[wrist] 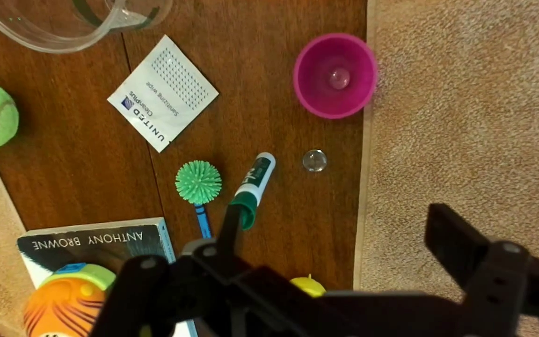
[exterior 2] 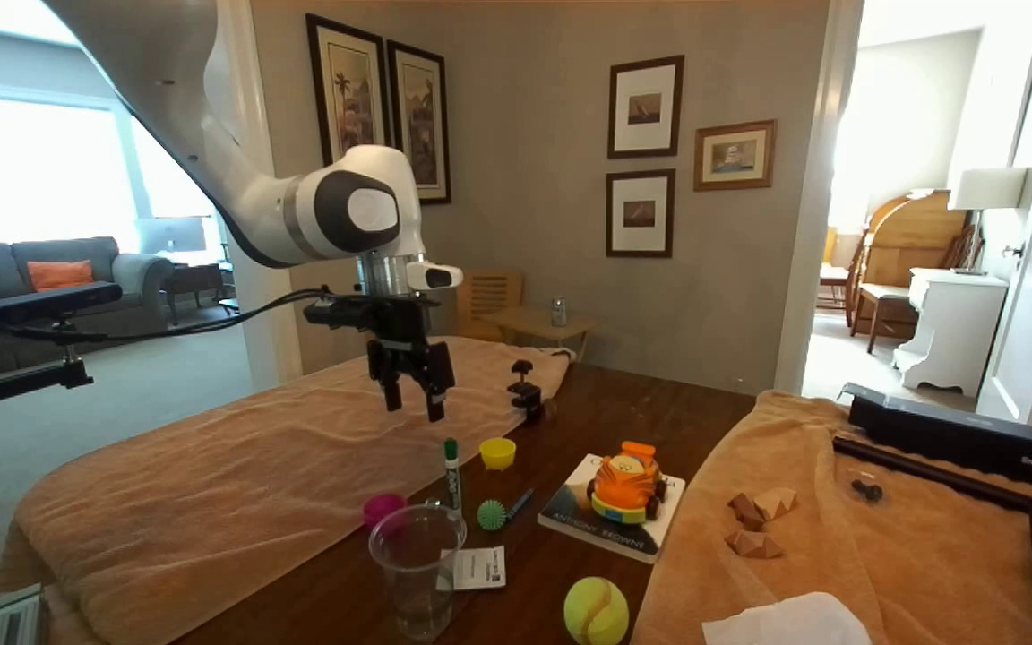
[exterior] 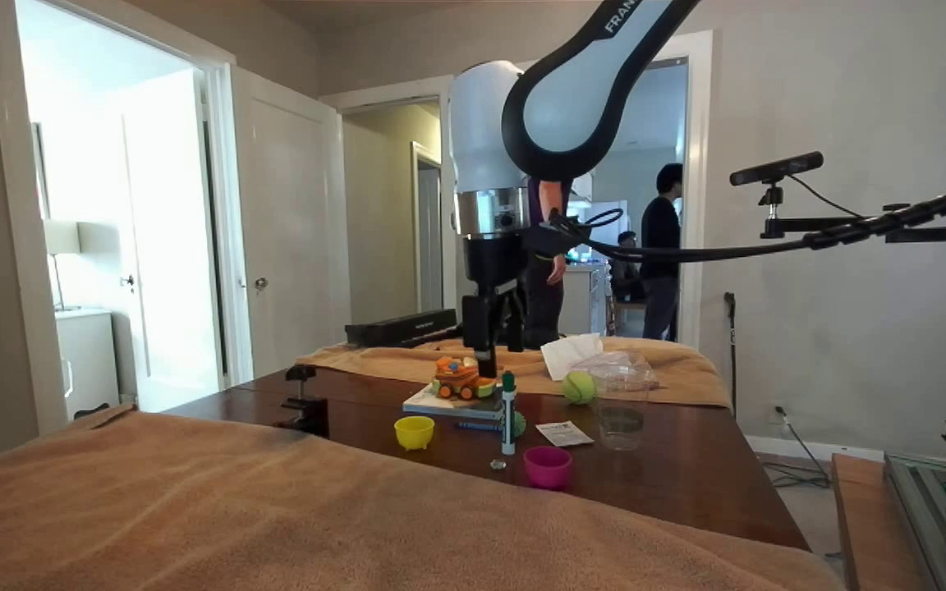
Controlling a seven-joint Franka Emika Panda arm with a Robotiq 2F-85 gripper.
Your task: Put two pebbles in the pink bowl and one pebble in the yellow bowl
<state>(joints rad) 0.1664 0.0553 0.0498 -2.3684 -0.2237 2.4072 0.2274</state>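
Observation:
The pink bowl point(wrist: 309, 77) stands by the towel edge in the wrist view, with one clear pebble point(wrist: 339, 78) inside. It also shows in both exterior views point(exterior: 548, 467) point(exterior 2: 383, 509). Another clear pebble point(wrist: 314, 160) lies on the bare wood below the pink bowl in the wrist view; it shows in an exterior view point(exterior: 498, 465). The yellow bowl point(exterior: 414, 432) point(exterior 2: 497, 453) is mostly hidden by the gripper in the wrist view point(wrist: 308, 286); its inside is hidden. My gripper point(wrist: 337, 215) point(exterior: 499, 359) point(exterior 2: 415, 410) is open and empty, above the table.
A green-capped marker point(wrist: 261, 175) stands upright beside the loose pebble. Near it are a spiky green ball point(wrist: 198, 182), a blue crayon point(wrist: 202, 221), a wipe packet point(wrist: 164, 93) and a clear cup point(exterior 2: 416, 582). An orange toy car point(exterior 2: 628, 484) sits on a book point(exterior 2: 570, 520). A tennis ball point(exterior 2: 596, 611) lies farther off.

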